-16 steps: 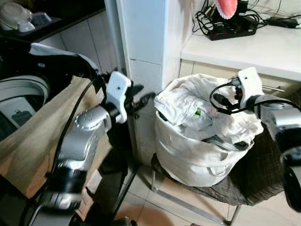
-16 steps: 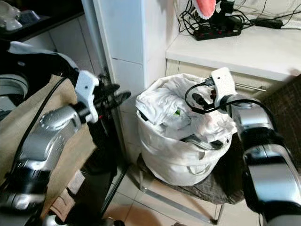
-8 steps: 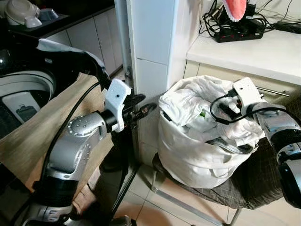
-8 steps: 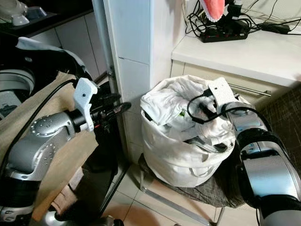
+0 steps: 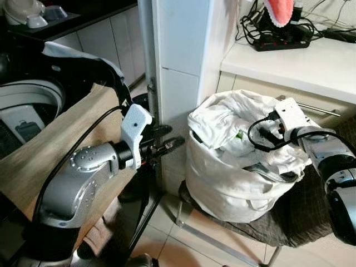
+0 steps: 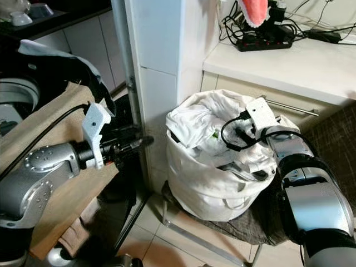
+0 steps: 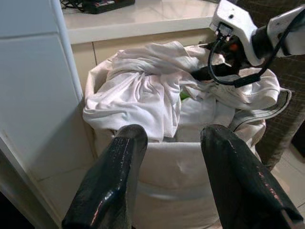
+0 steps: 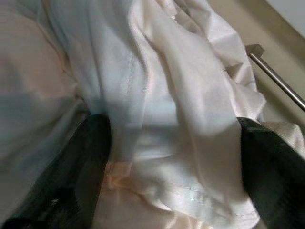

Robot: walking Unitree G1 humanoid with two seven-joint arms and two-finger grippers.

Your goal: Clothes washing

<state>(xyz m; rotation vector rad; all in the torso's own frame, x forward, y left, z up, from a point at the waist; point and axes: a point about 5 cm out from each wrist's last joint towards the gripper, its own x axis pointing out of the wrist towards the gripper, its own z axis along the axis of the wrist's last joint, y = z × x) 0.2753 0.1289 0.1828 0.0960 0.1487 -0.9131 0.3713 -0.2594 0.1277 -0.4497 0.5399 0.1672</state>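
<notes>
left eye view: a white laundry bag stuffed with white clothes sits upright on a dark mat over a metal-framed stool, its mouth facing up. it stands in a tight corner, with a white tiled pillar just beside it on one side and the cabinet front under the white worktop close behind. a black power strip with tangled cables lies on that worktop. the left pincer hovers between the pillar edge and a beige cloth draped by the washing machine, its fingers pointing toward the bag (a narrow gap remains). the right pincer is down in the top of the clothes.

left wrist view: the left pincer's two black fingers stand released, well apart, with the bag's rim between them and beyond; they touch nothing. the heap's long axis runs across the bag mouth.

right wrist view: both black fingers spread wide, pressed against folds of white fabric bunched between them, not clenched. a metal drawer handle shows past the cloth.
</notes>
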